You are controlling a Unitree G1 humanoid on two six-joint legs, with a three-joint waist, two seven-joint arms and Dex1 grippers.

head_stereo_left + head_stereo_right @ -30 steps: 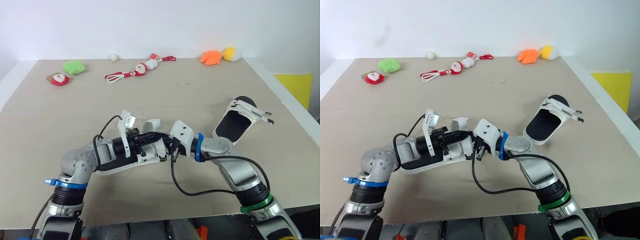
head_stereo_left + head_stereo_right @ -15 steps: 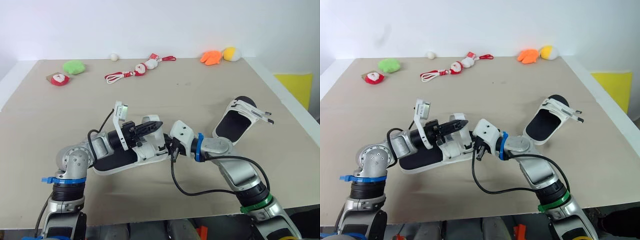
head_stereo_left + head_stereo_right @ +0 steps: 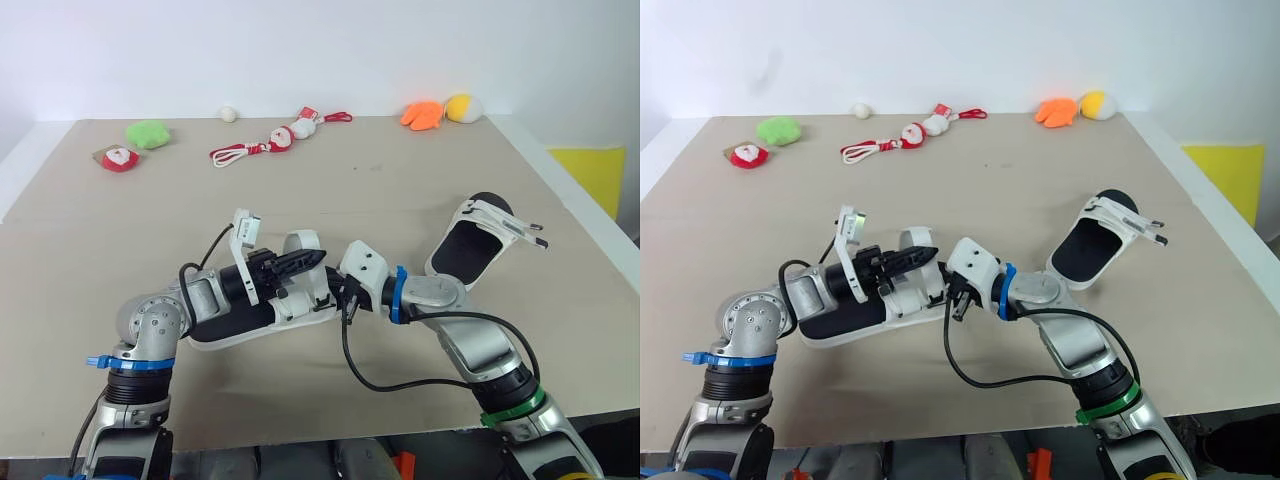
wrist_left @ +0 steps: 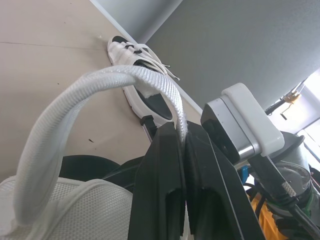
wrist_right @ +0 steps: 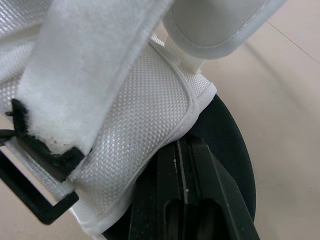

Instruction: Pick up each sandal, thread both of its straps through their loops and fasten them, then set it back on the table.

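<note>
Left gripper (image 4: 181, 134) has its two black fingers pinched narrowly together on the white woven strap (image 4: 95, 87) of the white mesh sandal with a black insole (image 3: 235, 322), and the strap arches up in a loop from the sandal's mesh upper to the fingertips. That sandal lies flat on the beige table (image 3: 400, 190), towards the near edge and a little left of the middle. Right gripper (image 5: 181, 150) meets it from the other side, its fingers drawn close together on the sandal's mesh side wall where it joins the black insole; just beside them hangs a second white strap with a fuzzy end and a black rectangular plastic loop (image 5: 35, 202). Farther back, near the right edge, the second white sandal with a black insole (image 3: 472, 245) lies apart from both arms with its straps loose. Along the far edge sit a red and white plush toy (image 3: 120, 158), a green plush toy (image 3: 148, 133), a small white ball (image 3: 228, 113), a red and white rope toy (image 3: 280, 138), an orange plush toy (image 3: 422, 115) and a yellow plush toy (image 3: 462, 107).
</note>
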